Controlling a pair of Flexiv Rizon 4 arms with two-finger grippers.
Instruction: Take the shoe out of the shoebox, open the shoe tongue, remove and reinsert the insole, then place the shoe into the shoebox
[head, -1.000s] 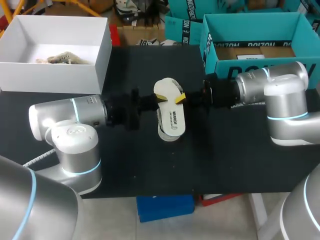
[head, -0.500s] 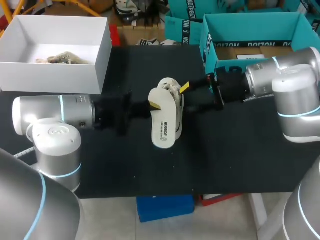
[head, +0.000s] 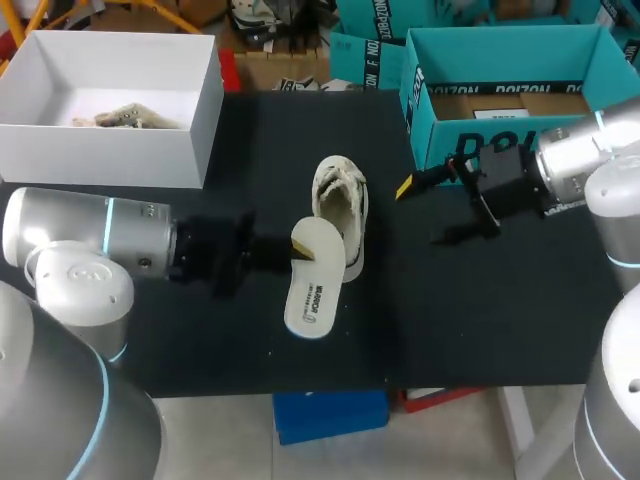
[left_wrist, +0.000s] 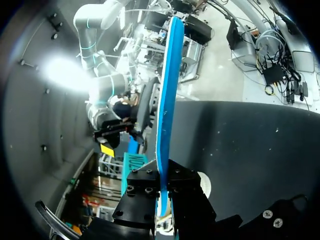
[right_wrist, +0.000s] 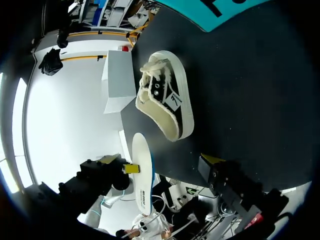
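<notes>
A white and black shoe (head: 341, 203) lies on the black table (head: 480, 320), laces toward the far side. My left gripper (head: 301, 250) is shut on the white insole (head: 310, 285), held just in front of and left of the shoe. In the left wrist view the insole (left_wrist: 165, 100) stands edge-on between the fingers, blue underside showing. My right gripper (head: 425, 212) hangs open to the right of the shoe, apart from it. From the right wrist I see the shoe (right_wrist: 167, 100), the insole (right_wrist: 142, 175) and one own yellow fingertip (right_wrist: 212, 160).
An open white box (head: 205, 110) with crumpled paper inside stands at the far left. An open teal box (head: 500, 45) stands at the far right, just behind my right arm.
My right gripper opened, let go and drew back to the right. My left arm pulled the insole toward the front left, away from the shoe, which now rests on the table.
</notes>
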